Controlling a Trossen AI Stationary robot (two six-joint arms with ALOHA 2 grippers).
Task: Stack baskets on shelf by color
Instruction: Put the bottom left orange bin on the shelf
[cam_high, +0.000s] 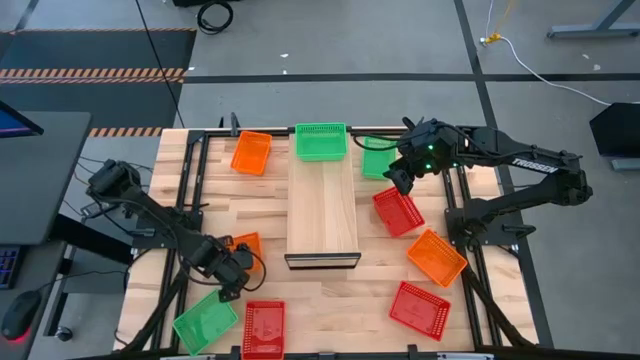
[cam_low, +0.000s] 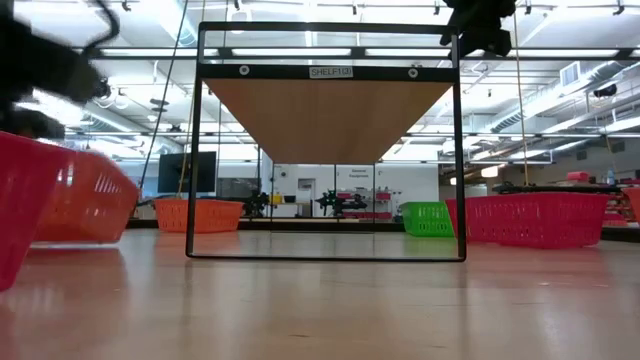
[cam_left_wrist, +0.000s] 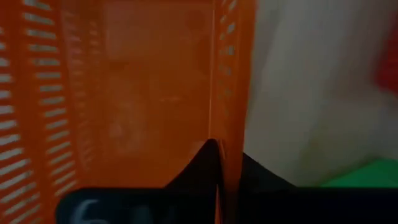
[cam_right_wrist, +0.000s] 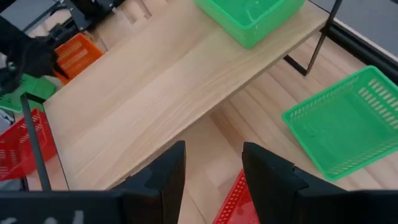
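The shelf (cam_high: 322, 212) runs down the middle of the overhead frame, and only one green basket (cam_high: 321, 141) sits on it, at its upper end. The other baskets are spread over the slatted surface (cam_high: 330, 305). At upper left lies an orange basket (cam_high: 251, 152); just right of the shelf's top lies a second green basket (cam_high: 377, 157), partly under the right arm. Below that come a red basket (cam_high: 398, 211), an orange one (cam_high: 436, 257) and another red one (cam_high: 419, 309) towards the lower right. At lower left sit a third green basket (cam_high: 205, 322) and a red basket (cam_high: 263, 328).

The left gripper (cam_high: 232, 270) is at lower left, beside the shelf's near end, its fingers (cam_left_wrist: 208, 165) clamped on the wall of an orange basket (cam_left_wrist: 124, 93).

The right gripper (cam_high: 399, 182) hangs at upper right between the green and red baskets, fingers (cam_right_wrist: 168, 174) partly apart and holding nothing.
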